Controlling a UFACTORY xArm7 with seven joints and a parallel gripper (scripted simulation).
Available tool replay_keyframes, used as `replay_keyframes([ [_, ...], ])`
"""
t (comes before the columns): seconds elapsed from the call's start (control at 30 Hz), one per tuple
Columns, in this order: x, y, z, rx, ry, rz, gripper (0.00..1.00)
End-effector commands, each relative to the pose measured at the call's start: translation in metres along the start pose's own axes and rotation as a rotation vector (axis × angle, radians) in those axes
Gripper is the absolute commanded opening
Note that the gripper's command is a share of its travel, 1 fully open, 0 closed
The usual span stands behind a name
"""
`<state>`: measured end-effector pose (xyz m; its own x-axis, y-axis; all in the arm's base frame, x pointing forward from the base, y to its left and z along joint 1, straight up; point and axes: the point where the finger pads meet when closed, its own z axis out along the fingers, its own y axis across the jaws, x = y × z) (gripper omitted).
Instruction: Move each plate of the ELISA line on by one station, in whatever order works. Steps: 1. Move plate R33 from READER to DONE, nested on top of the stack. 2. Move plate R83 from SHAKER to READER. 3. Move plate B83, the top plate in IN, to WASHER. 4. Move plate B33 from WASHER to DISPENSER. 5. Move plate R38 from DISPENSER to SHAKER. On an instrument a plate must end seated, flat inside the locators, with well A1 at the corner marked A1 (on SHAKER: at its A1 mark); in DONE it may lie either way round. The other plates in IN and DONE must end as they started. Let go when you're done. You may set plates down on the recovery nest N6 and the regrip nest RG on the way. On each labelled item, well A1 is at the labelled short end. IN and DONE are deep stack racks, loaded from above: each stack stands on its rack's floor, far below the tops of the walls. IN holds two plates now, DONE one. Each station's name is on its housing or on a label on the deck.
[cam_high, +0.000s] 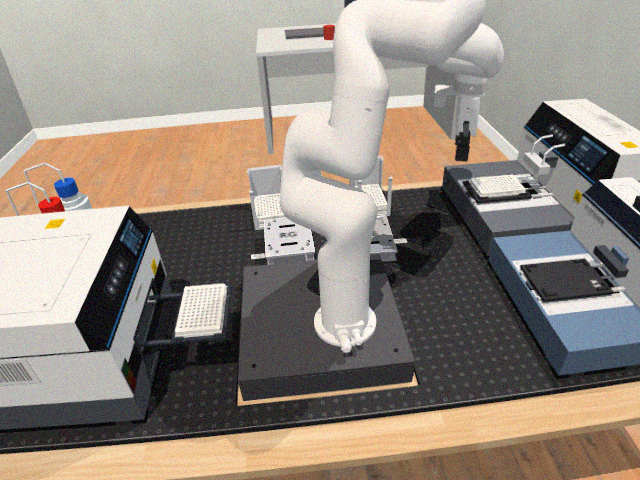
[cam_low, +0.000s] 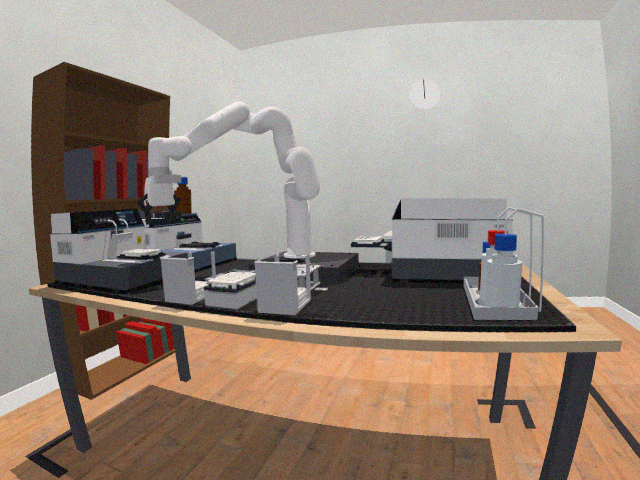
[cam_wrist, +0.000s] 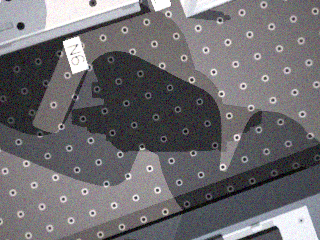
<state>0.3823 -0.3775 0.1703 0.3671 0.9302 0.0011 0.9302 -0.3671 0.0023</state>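
My gripper (cam_high: 461, 147) (cam_low: 158, 209) is open and empty. It hangs high over the black deck, between the racks at the back and the grey station on the right. Its fingers do not show in the wrist view, which looks down on bare deck and the N6 label (cam_wrist: 76, 55). A white plate (cam_high: 201, 310) (cam_low: 368, 239) lies on the READER's tray. Another white plate (cam_high: 498, 184) (cam_low: 139, 252) sits on the grey station. No plate sits on the blue station. White plates lie in the left rack (cam_high: 267, 205) and the right rack (cam_high: 375, 195).
The RG nest (cam_high: 287, 238) and the N6 nest (cam_high: 386, 243) lie in front of the racks, partly behind the arm. Two instruments (cam_high: 584, 144) stand along the right edge. Bottles (cam_high: 67, 192) (cam_low: 500, 279) stand at the back left. The arm's base block (cam_high: 289, 330) fills the middle.
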Motion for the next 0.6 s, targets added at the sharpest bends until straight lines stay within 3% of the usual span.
replay_keyframes([
  [0.0, -0.008, 0.004, -0.002, -0.004, -0.001, -0.041, 1.0],
  [0.17, -0.021, 0.008, -0.002, -0.004, -0.001, -0.176, 1.0],
  [0.57, -0.056, 0.018, -0.002, -0.004, -0.001, -0.176, 1.0],
])
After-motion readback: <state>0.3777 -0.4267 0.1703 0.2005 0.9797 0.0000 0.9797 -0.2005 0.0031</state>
